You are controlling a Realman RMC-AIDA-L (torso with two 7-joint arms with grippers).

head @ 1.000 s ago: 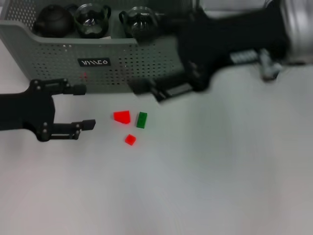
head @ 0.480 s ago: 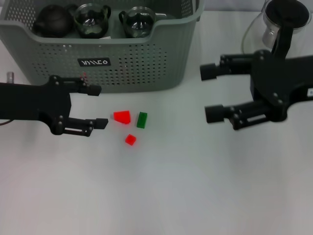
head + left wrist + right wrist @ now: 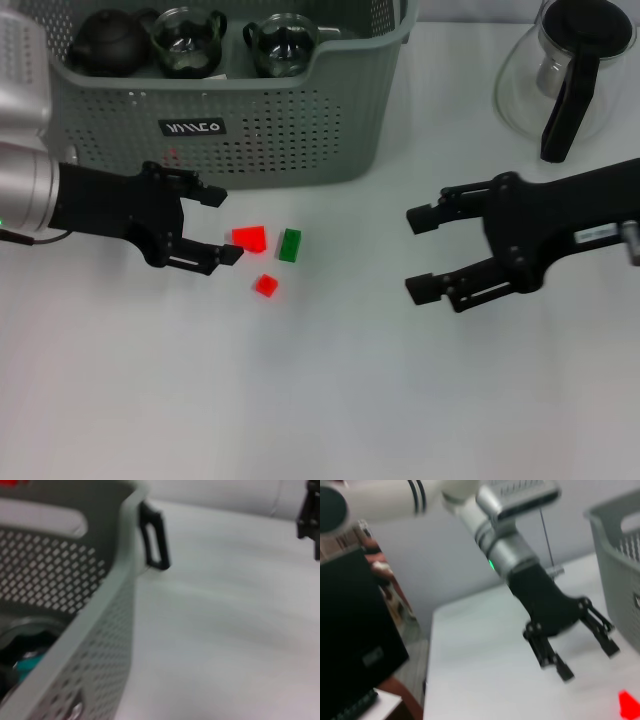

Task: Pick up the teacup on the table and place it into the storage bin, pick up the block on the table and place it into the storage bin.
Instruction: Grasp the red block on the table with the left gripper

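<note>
The grey-green storage bin (image 3: 300, 120) stands at the back left and holds two glass teacups (image 3: 185, 40) (image 3: 282, 45) beside a dark teapot (image 3: 108, 42). On the table in front of it lie a red block (image 3: 249, 238), a green block (image 3: 290, 245) and a smaller red block (image 3: 266, 285). My left gripper (image 3: 222, 226) is open, its fingertips just left of the larger red block. My right gripper (image 3: 415, 254) is open and empty, well to the right of the blocks. The right wrist view shows the left gripper (image 3: 585, 645) near a red block (image 3: 627, 702).
A glass carafe (image 3: 560, 70) with a black handle stands at the back right, behind my right arm. The bin's perforated wall (image 3: 100, 630) fills the left part of the left wrist view. White table lies in front of the blocks.
My left gripper has moved right, up to the larger red block. My right arm has swung away from the bin's front to the right side of the table and come lower.
</note>
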